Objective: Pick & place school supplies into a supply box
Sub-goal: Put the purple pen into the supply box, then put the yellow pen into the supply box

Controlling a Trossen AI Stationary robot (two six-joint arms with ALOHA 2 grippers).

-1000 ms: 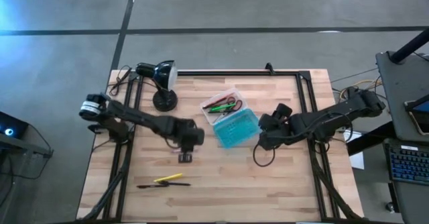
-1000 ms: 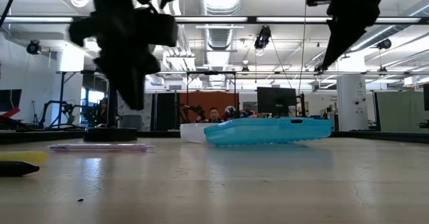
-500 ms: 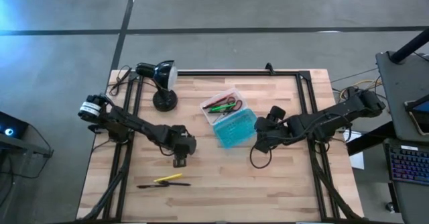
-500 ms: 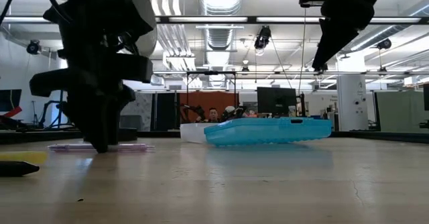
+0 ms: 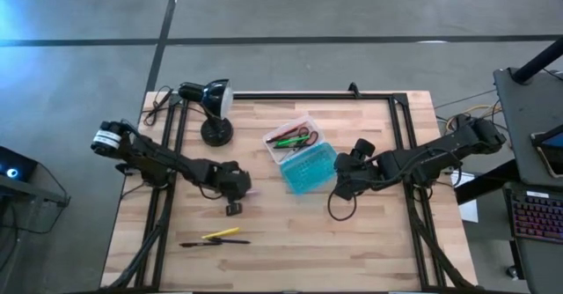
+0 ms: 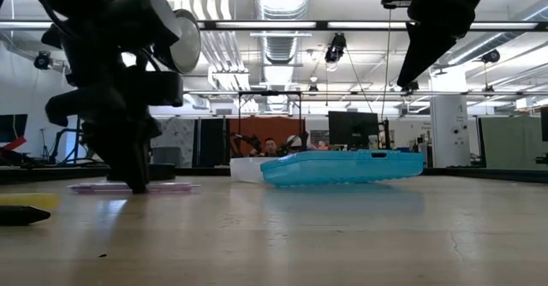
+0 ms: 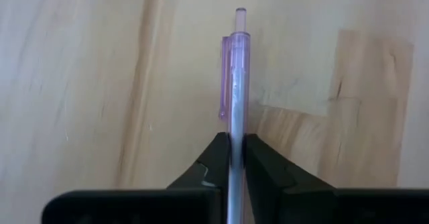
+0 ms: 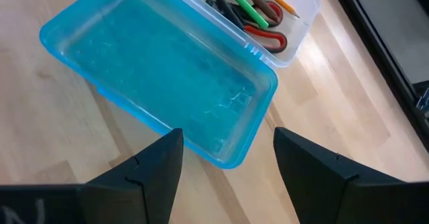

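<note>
A translucent purple pen (image 7: 234, 63) lies on the wood, and my left gripper (image 7: 235, 140) is shut on it; the low view shows the pen (image 6: 175, 187) flat on the table under the gripper (image 6: 135, 186). The supply box lies open mid-table. Its teal half (image 5: 310, 169) is bare, and its clear half (image 5: 295, 137) holds red-handled scissors (image 8: 268, 37), a green marker (image 8: 242, 4) and other items. My right gripper (image 8: 228, 135) is open and hovers over the teal half's near right edge. A yellow pencil (image 5: 220, 234) and a dark pen (image 5: 215, 242) lie near the table's near edge. My left gripper pinches the purple pen's barrel (image 7: 235, 127) between its two fingertips, below the clip. The fingers come from above, pointing down, one on each side of the barrel. The pen lies flat on the table.
A black desk lamp (image 5: 209, 100) stands at the far left corner. A black frame (image 5: 400, 118) runs along the table's far and side edges. Bare wood lies between the box and the near edge.
My left gripper has come down from above the table onto the purple pen, shifting a little toward the table's left edge. My right gripper has moved slightly toward the teal half of the box.
</note>
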